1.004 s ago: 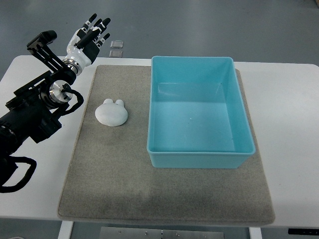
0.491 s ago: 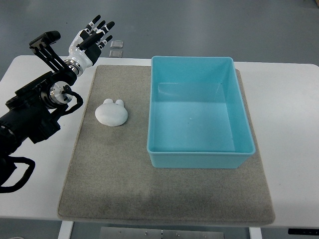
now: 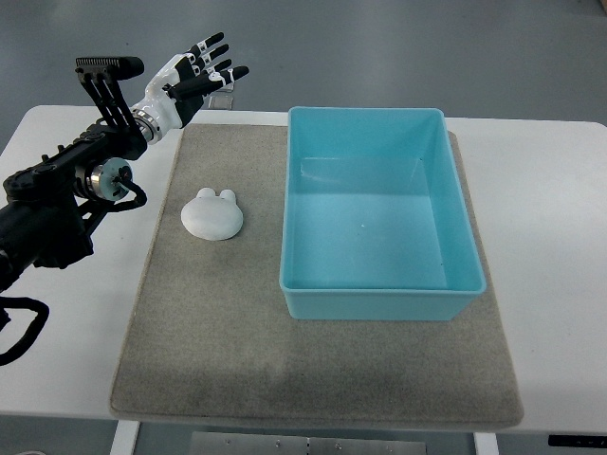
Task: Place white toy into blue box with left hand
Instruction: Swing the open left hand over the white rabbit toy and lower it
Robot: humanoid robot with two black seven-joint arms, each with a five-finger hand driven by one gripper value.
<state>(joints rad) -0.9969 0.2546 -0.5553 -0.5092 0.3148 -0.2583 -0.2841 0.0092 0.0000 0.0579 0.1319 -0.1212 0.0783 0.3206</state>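
Nothing is done yet: the left hand, fingers spread wide and empty, hovers beyond the small white rounded toy, which lies on the grey mat beside the empty blue plastic box

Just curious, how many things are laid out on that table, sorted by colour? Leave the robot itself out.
White: 1, the white toy
Blue: 1, the blue box
Grey: 1, the mat under both
Total: 3
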